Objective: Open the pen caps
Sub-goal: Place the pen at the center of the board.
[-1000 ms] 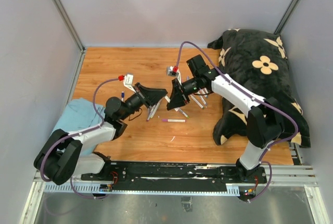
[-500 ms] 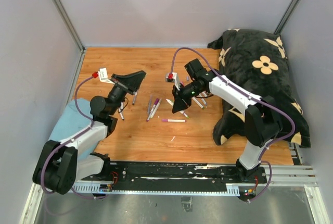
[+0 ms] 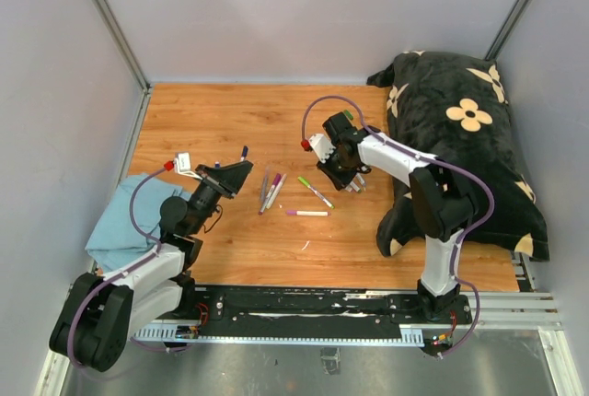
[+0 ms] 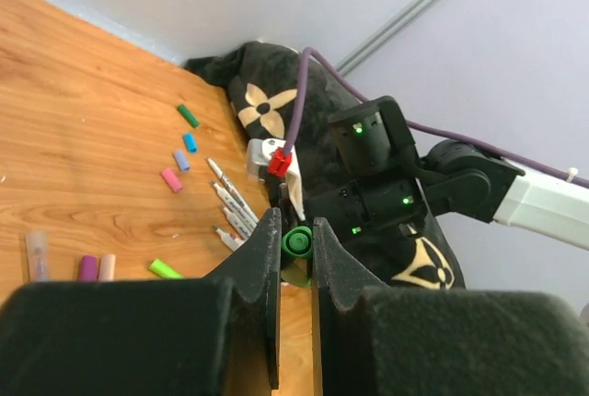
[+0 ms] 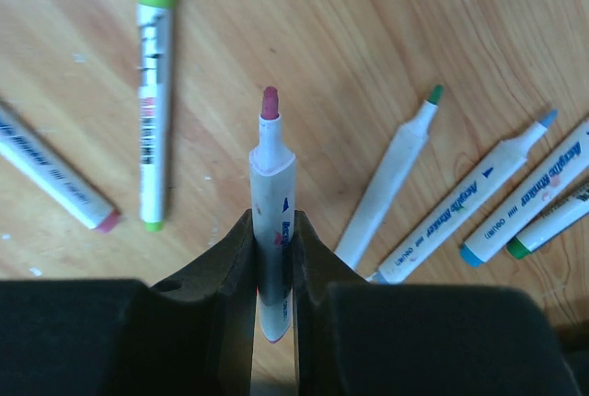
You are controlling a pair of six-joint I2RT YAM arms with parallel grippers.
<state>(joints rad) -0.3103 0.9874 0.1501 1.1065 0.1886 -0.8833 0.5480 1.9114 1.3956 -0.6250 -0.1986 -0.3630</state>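
Note:
My left gripper (image 4: 294, 228) is shut on a green pen cap (image 4: 298, 245), seen end-on between its pads; from above it (image 3: 239, 172) hovers left of centre. Pinched in my shut right gripper (image 5: 274, 228) is a white pen barrel (image 5: 273, 189) whose bare pink tip (image 5: 269, 102) points away, low over the table (image 3: 338, 168). Loose pen caps lie on the wood: green (image 4: 188, 115), blue (image 4: 190, 142), lavender (image 4: 181, 159), pink (image 4: 171, 180). Uncapped pens (image 5: 391, 184) lie right of the right gripper. A pen (image 5: 152, 92) with its green cap on lies to the left.
A black flowered cushion (image 3: 460, 133) fills the right side of the table. A blue cloth (image 3: 115, 221) lies by the left arm's base. More pens (image 3: 270, 189) and a pink-capped one (image 3: 306, 213) lie mid-table. Grey walls close in on three sides.
The two grippers were close together at mid-table and have drawn apart. My left one swung left and back toward its base; the right one moved right and down over the pen pile.

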